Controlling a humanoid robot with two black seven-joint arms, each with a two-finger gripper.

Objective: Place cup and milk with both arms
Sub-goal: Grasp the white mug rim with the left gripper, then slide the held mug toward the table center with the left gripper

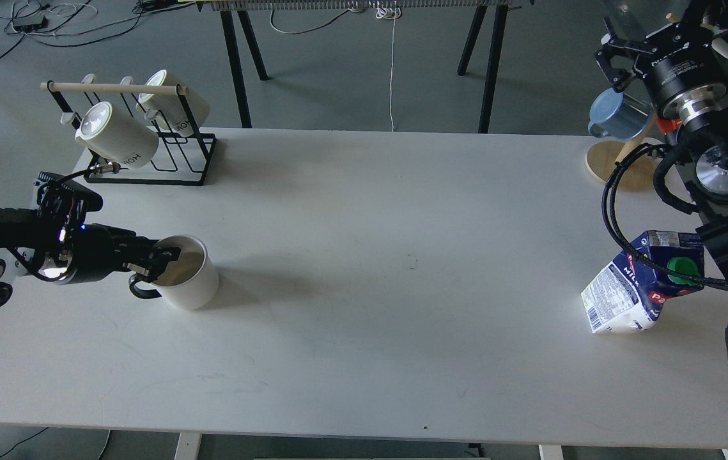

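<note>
Cup (190, 276) first: from the head view it sits upright on the left part of the white table (364, 268), black loop handle turned toward my left arm, pale inside showing. My left gripper (158, 263) is right at its near rim, one finger over the lip and one outside by the handle, so I read the fingers as pinched on the wall, though they are dark and I am judging that. I expect a stiff, glazed, slippery mug with some weight, and a rim pinch could let it swing, so I want a firm squeeze and a level wrist. Milk (640, 286) is over at the right edge of the table, standing upright, green cap facing up toward me, nutrition panel on the left face. I reckon the carton is light and soft-sided, so it will dent; the flat side panels below the gable look like the place to grip. My right gripper (619, 59) hangs high, well clear of the carton, near a blue mug (619, 115) on a wooden stand (616, 165), fingers apart and holding nothing.
</note>
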